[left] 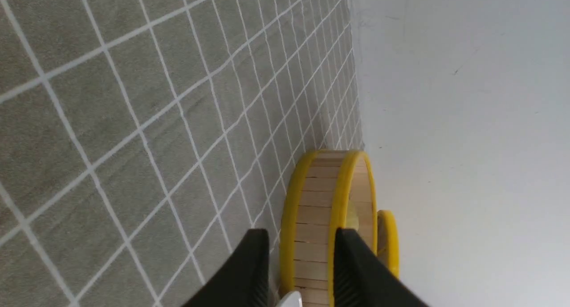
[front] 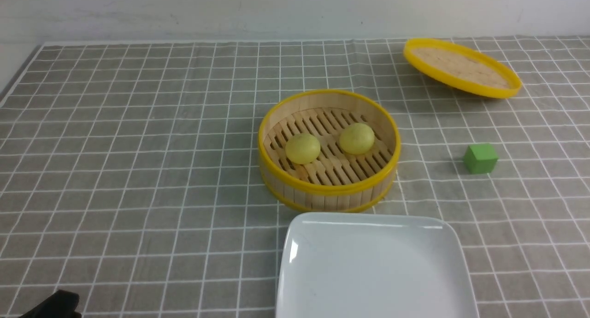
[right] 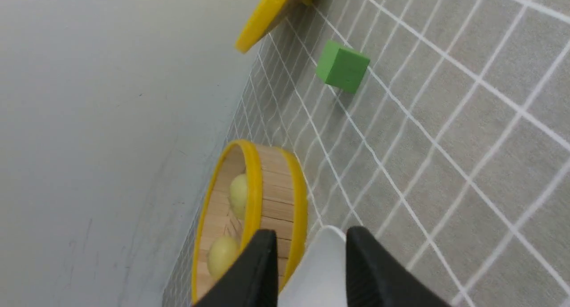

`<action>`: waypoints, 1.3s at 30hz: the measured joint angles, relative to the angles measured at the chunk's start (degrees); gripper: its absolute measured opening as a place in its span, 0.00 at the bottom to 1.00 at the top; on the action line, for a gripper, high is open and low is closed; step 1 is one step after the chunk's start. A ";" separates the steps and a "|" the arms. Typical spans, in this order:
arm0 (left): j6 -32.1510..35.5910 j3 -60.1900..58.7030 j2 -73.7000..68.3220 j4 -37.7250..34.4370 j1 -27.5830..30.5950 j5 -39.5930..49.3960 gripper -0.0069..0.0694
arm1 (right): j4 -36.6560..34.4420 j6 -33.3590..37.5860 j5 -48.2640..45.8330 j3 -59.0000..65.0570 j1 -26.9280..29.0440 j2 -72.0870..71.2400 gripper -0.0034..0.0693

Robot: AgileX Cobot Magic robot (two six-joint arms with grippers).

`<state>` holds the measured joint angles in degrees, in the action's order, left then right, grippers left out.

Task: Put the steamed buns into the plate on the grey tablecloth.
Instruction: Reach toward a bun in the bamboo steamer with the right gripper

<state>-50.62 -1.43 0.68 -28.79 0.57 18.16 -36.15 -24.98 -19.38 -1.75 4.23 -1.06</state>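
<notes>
Two pale-yellow steamed buns, one on the left (front: pixel 303 148) and one on the right (front: pixel 356 138), lie inside the round bamboo steamer basket (front: pixel 328 191). The white square plate (front: pixel 295 262) lies empty just in front of the basket on the grey tablecloth (front: pixel 138 170). My left gripper (left: pixel 300 236) is open and empty, low at the front left, far from the basket (left: pixel 311 209). My right gripper (right: pixel 309 236) is open and empty, off the front view, with the plate's corner (right: pixel 320 262), the basket and both buns (right: pixel 238 195) (right: pixel 221 255) ahead of it.
The steamer's flat yellow-rimmed lid (front: pixel 461 68) lies tilted at the back right. A green cube (front: pixel 480 158) (right: pixel 342 66) sits right of the basket. A pale wall stands behind the table's far edge.
</notes>
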 joint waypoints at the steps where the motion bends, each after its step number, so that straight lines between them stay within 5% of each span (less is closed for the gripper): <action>1: 3.43 1.41 0.00 0.00 0.00 0.37 0.38 | 0.59 3.77 1.50 -3.37 0.00 0.20 0.38; 8: 24.33 17.37 -4.76 2.13 0.00 8.91 0.18 | 9.29 23.21 -7.70 -24.33 0.00 14.94 0.20; 11: 30.80 23.32 -16.91 3.99 0.00 24.16 0.09 | 13.62 26.19 -25.50 -32.24 0.00 31.24 0.04; 13: 33.02 25.04 -23.46 4.97 0.00 31.37 0.09 | 13.64 27.45 -31.96 -34.60 0.00 40.13 0.03; 18: 39.39 28.65 -37.91 5.66 0.00 36.90 0.09 | 1.67 41.82 -36.94 -39.56 -0.85 57.29 0.04; 23: 41.49 30.77 -44.29 5.79 0.00 35.10 0.12 | -8.05 52.25 -35.62 -47.24 -7.52 69.74 0.10; 27: 41.75 30.76 -45.29 6.00 0.00 33.39 0.16 | -5.91 52.09 -32.93 -54.96 -13.81 78.00 0.15; 33: 41.75 30.76 -45.34 6.00 0.00 30.72 0.22 | 15.05 38.78 -32.36 -76.68 -25.72 96.47 0.21; 39: 41.75 30.78 -45.34 6.00 0.00 30.09 0.27 | 29.51 27.08 -33.19 -90.82 -30.46 107.10 0.36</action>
<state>-8.87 29.35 -44.66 -22.79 0.57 48.25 -6.65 2.11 -52.57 -92.56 -26.23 106.04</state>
